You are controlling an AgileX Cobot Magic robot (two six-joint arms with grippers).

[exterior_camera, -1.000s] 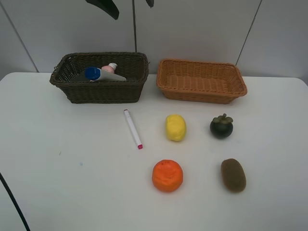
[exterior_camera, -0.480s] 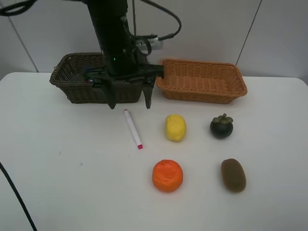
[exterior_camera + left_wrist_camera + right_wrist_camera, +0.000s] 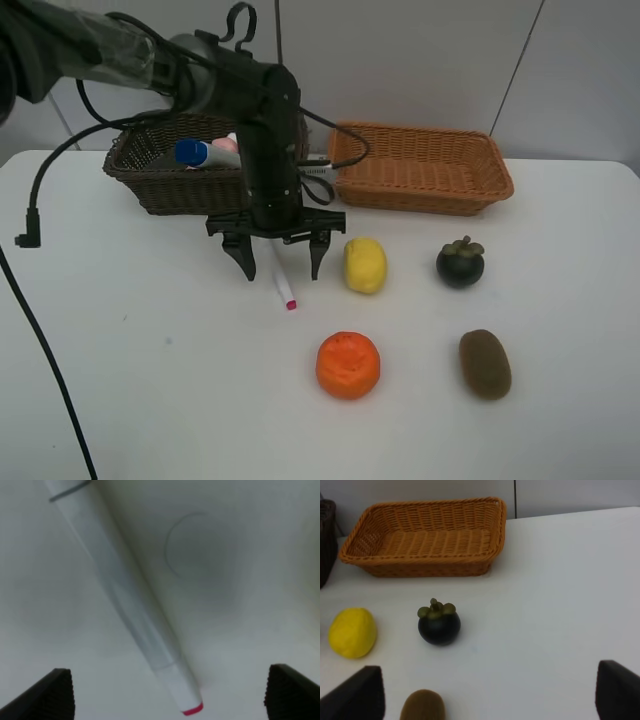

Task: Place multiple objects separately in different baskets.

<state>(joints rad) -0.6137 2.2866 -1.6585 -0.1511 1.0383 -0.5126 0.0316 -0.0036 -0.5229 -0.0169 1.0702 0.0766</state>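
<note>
In front of the dark brown woven basket (image 3: 150, 188) at upper left, the black left hand (image 3: 281, 268) has just come down, its fingers wide apart on each side of the thin white pink-tipped marker (image 3: 287, 294). The marker lies flat on the white bench (image 3: 120, 380), not held yet, so grabbing it looks next.

The white worktop (image 3: 150, 380) carries two wicker baskets side by side along its far edge, a dark brown basket (image 3: 170, 190) on the left and an orange-tan basket (image 3: 420, 198) on the right. In front of them lie a white marker (image 3: 284, 290), a lemon (image 3: 365, 265) and a mangosteen (image 3: 460, 264). Nearer still sit an orange (image 3: 348, 365) and a kiwi (image 3: 485, 364), all apart from one another.
</note>
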